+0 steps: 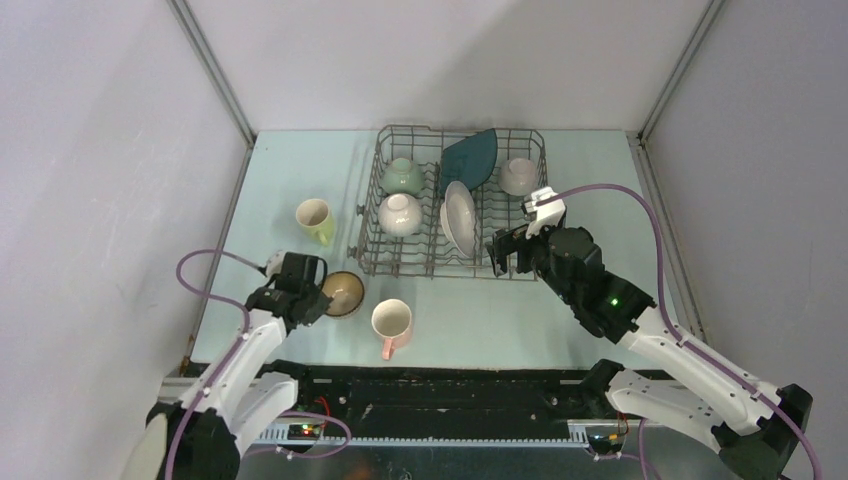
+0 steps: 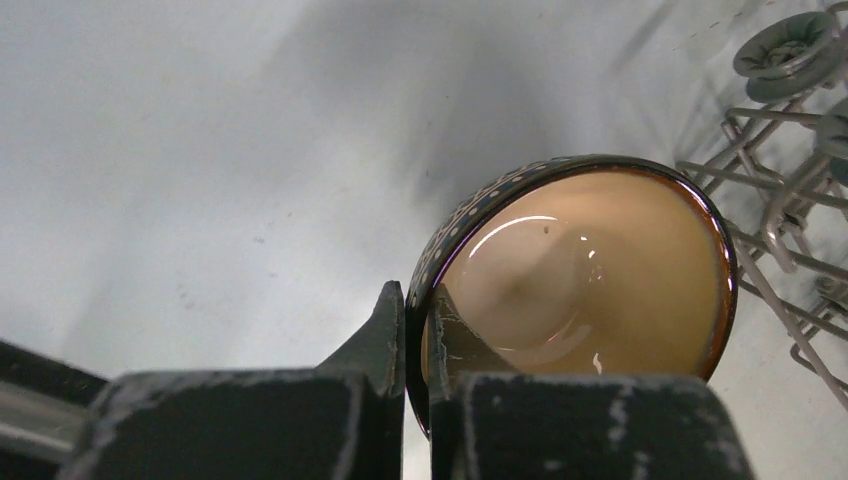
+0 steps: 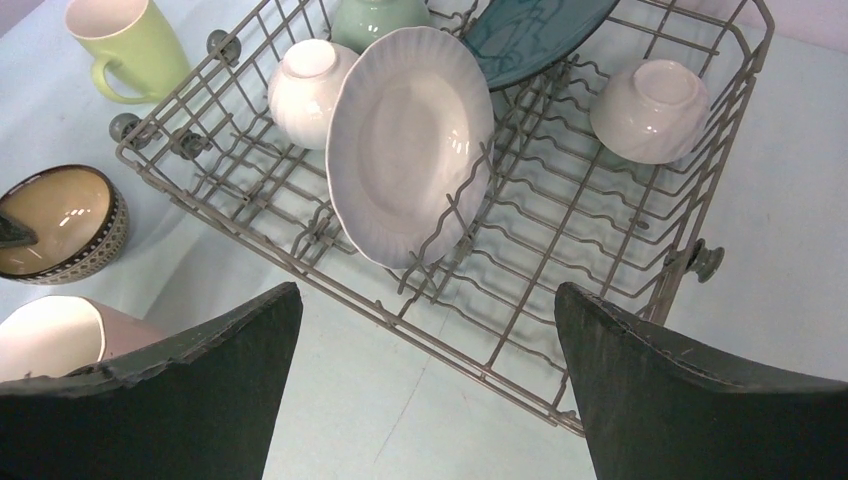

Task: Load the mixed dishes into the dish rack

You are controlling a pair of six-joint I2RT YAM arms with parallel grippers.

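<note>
The grey wire dish rack (image 1: 420,262) holds a pale green bowl (image 1: 402,176), two white bowls (image 1: 400,214) (image 1: 518,176), a white round plate (image 1: 459,219) and a dark teal plate (image 1: 471,156). My left gripper (image 1: 312,300) is shut on the near rim of the brown bowl (image 1: 344,293), one finger inside and one outside; the left wrist view shows the bowl (image 2: 590,280) pinched. A pink mug (image 1: 391,325) and a yellow-green mug (image 1: 315,220) stand on the table. My right gripper (image 1: 505,256) is open and empty at the rack's front right edge (image 3: 520,385).
Grey walls close in the table on the left, back and right. The rack's small wheels (image 3: 706,260) stick out at its corners. The right wrist view also shows the yellow-green mug (image 3: 130,45), the brown bowl (image 3: 60,222) and the pink mug (image 3: 55,335).
</note>
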